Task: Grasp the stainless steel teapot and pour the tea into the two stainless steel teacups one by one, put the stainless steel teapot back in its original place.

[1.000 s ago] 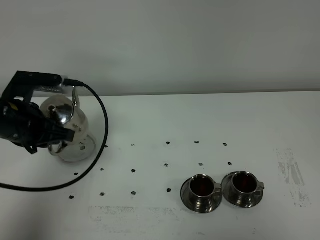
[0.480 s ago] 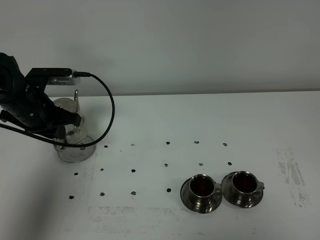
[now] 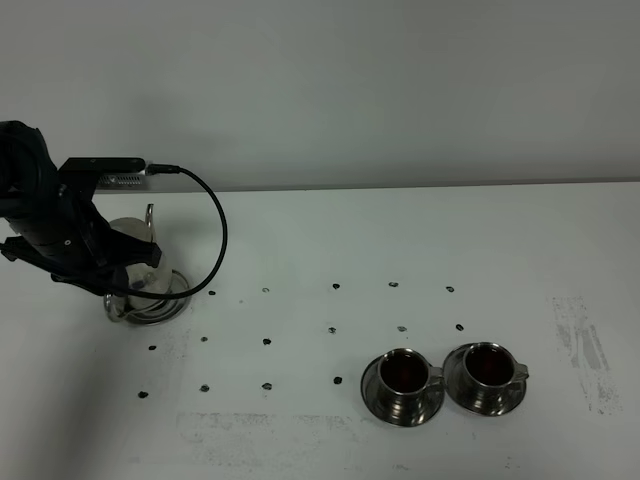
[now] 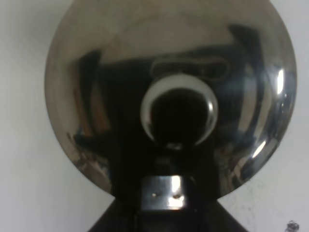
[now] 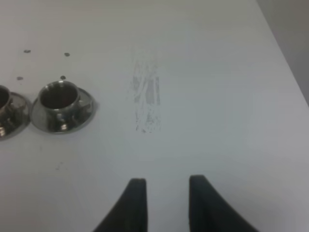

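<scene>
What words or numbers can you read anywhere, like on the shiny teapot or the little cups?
There are none to read.
The teapot shows only reflections on its lid, no writing.
The two teacups and their saucers are plain steel.
The table has only small dark dots and grey scuff marks, which are not letters or numbers.

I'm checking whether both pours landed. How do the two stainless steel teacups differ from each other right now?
Position: the left teacup sits nearer the table's middle; the right teacup sits nearer the smudged patch.
Placement: the right teacup sits slightly farther back than the left one.
Shared: both stand upright on round saucers, handles pointing right, each holding dark reddish-brown tea. Their saucers look nearly touching. Any fill-level difference is too small to tell.
</scene>
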`<state>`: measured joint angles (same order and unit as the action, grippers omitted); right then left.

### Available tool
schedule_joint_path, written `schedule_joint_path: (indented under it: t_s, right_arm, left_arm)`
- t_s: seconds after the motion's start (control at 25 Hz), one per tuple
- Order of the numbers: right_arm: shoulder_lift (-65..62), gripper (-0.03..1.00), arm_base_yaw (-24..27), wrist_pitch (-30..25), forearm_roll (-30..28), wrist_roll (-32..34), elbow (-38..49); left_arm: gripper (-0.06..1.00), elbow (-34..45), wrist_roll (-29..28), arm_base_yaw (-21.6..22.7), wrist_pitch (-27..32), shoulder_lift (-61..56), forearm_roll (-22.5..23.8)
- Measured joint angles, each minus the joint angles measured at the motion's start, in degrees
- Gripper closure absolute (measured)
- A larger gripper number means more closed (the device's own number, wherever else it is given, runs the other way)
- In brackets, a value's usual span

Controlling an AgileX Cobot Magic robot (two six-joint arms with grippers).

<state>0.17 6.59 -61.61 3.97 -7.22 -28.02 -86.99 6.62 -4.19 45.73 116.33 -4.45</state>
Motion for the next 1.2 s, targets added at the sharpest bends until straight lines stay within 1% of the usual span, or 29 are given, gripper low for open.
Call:
schedule_joint_path:
  t_s: [0.12,0.44,0.84,1.2]
  right_arm:
    - [0.0,0.73,0.0,0.0,0.0,0.0,0.0]
    - [0.0,0.73,0.0,0.0,0.0,0.0,0.0]
    - [0.0,0.73,0.0,0.0,0.0,0.0,0.0]
    - [0.0,0.73,0.0,0.0,0.0,0.0,0.0]
  left_arm:
    - [0.68,0.0,0.1,0.0,-1.1,1.2,0.8]
    - [0.68,0.0,0.2,-0.2,-2.4,2.1,0.9]
    - [0.68,0.0,2.7,-1.5,-1.3,2.4,-0.2]
    - [0.68,0.0,3.0,-1.5,-1.2,2.4,1.0]
